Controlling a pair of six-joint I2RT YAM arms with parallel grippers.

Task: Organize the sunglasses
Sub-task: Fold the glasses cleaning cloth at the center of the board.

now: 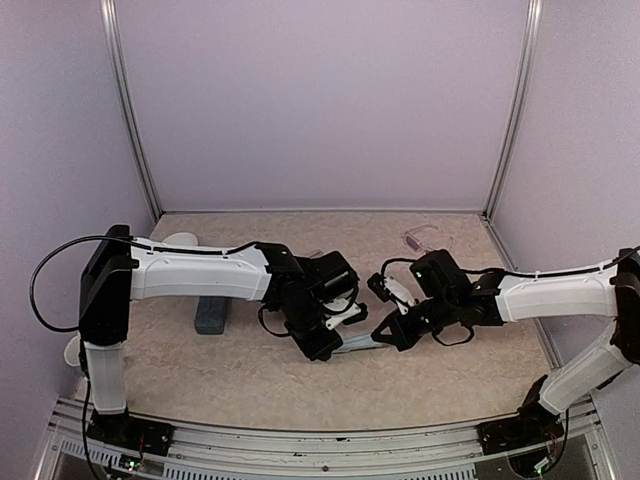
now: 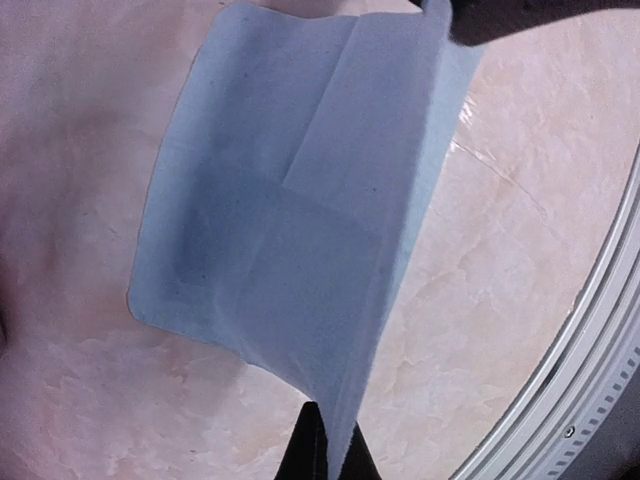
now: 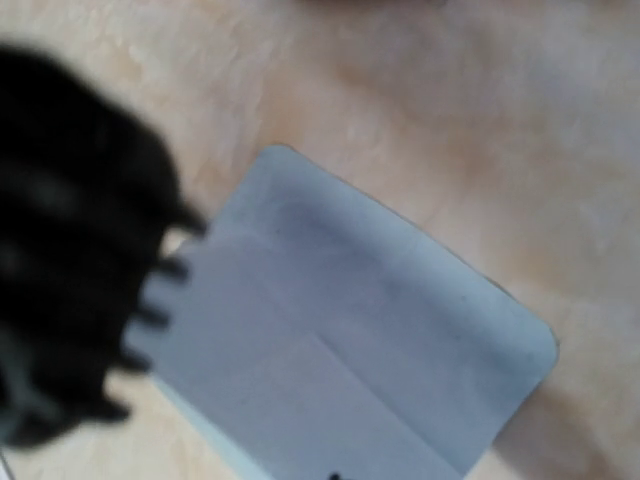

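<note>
Your left gripper [image 2: 318,452] is closed tight, its fingertips pinching the bottom edge of the light-blue cloth [image 2: 280,230] at the foot of the left wrist view. Your right gripper [image 2: 470,18] is closed as well. The dark shape at the top right of that view appears to nip the opposite corner, so the cloth is stretched between the two grippers. It seems to be lifted a little off the table [image 1: 250,375], sagging along a crease down its middle. Held at both ends like this, it reads as a fold or a flattening in hand: one end anchors while the other can be carried across. In the right wrist view the cloth fills the lower centre, and the left gripper is only a dark blur at the left edge.

Further out, in the overhead view, a blue-grey case [image 1: 210,315] lies left of centre on the table. The only sunglasses [image 1: 425,238] you can make out are one pale pair with pinkish lenses, at the upper right of the table near its far edge. They sit well apart from both grippers and are untouched. You cannot pick out a second pair here; it may be hidden. Judged from this, the glasses themselves are not yet dealt with.
</note>
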